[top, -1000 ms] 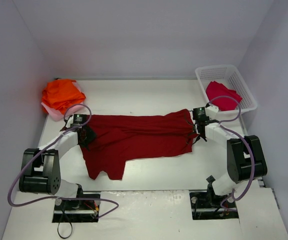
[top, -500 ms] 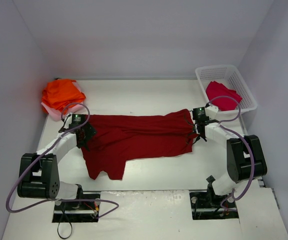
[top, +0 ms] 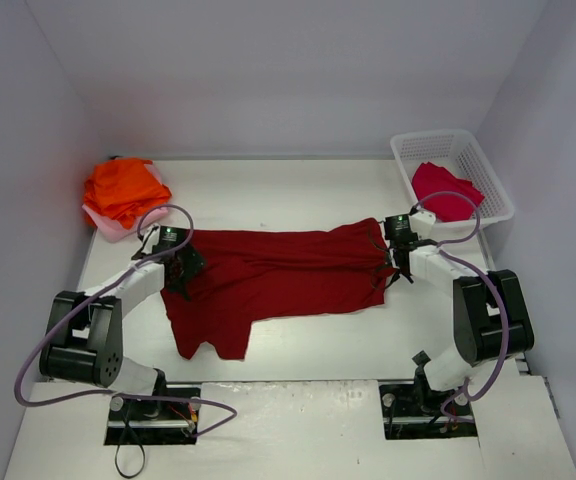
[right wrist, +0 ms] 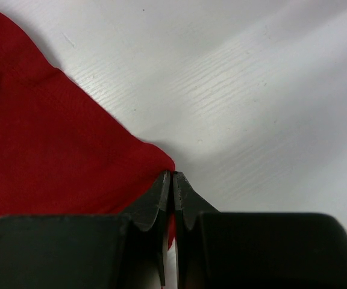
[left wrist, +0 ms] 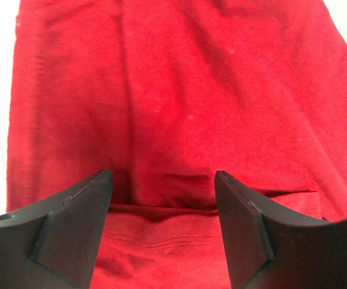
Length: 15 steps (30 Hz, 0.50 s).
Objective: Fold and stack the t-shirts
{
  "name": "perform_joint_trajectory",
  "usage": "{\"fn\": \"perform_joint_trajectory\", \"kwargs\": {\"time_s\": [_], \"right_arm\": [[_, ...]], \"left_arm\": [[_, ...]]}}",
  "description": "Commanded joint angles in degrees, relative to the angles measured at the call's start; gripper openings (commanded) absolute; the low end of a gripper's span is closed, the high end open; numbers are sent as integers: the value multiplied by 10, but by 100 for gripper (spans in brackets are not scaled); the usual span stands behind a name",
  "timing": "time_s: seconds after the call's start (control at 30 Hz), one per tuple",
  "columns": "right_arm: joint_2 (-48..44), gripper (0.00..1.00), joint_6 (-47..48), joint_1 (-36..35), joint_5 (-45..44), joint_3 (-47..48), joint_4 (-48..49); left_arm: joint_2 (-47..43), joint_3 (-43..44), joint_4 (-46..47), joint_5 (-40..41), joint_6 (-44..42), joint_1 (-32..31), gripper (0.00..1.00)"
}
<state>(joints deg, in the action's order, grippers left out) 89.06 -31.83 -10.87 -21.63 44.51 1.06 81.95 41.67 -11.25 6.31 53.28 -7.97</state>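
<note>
A large dark red t-shirt (top: 278, 272) lies spread across the middle of the table. My left gripper (top: 181, 268) is open over the shirt's left edge; the left wrist view shows its fingers (left wrist: 77, 211) apart above a fold in the red cloth (left wrist: 173, 120). My right gripper (top: 398, 255) is shut on the shirt's right edge; the right wrist view shows the cloth's corner (right wrist: 71, 144) pinched between its tips (right wrist: 172, 177). Orange shirts (top: 123, 188) lie stacked on a pale pink one (top: 108, 222) at the far left. A crimson shirt (top: 443, 190) lies in the basket.
A white lattice basket (top: 496, 185) stands at the far right corner. Walls enclose the table on the left, back and right. The arm bases sit at the near edge.
My left gripper has moved right, from the shirt's left edge onto the cloth. The right arm and the shirt's right edge have stayed where they were.
</note>
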Motion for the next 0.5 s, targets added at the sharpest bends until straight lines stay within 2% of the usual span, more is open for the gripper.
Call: {"fn": "perform_joint_trajectory", "kwargs": {"time_s": [0.0, 0.17, 0.27, 0.3, 0.43, 0.47], "right_arm": [[3, 0, 2, -2, -18, 21, 0], [2, 0, 4, -2, -19, 21, 0], [3, 0, 5, -2, -19, 22, 0], [4, 0, 5, -2, -19, 22, 0], [7, 0, 6, -2, -18, 23, 0], [6, 0, 6, -2, -20, 23, 0]], "left_arm": [[6, 33, 25, 13, 17, -13, 62], [11, 31, 31, 20, 19, -22, 50], [12, 27, 32, 24, 19, -23, 30], [10, 25, 32, 25, 20, -22, 18], [5, 27, 24, 34, 15, -22, 0], [3, 28, 21, 36, 14, -23, 0]]}}
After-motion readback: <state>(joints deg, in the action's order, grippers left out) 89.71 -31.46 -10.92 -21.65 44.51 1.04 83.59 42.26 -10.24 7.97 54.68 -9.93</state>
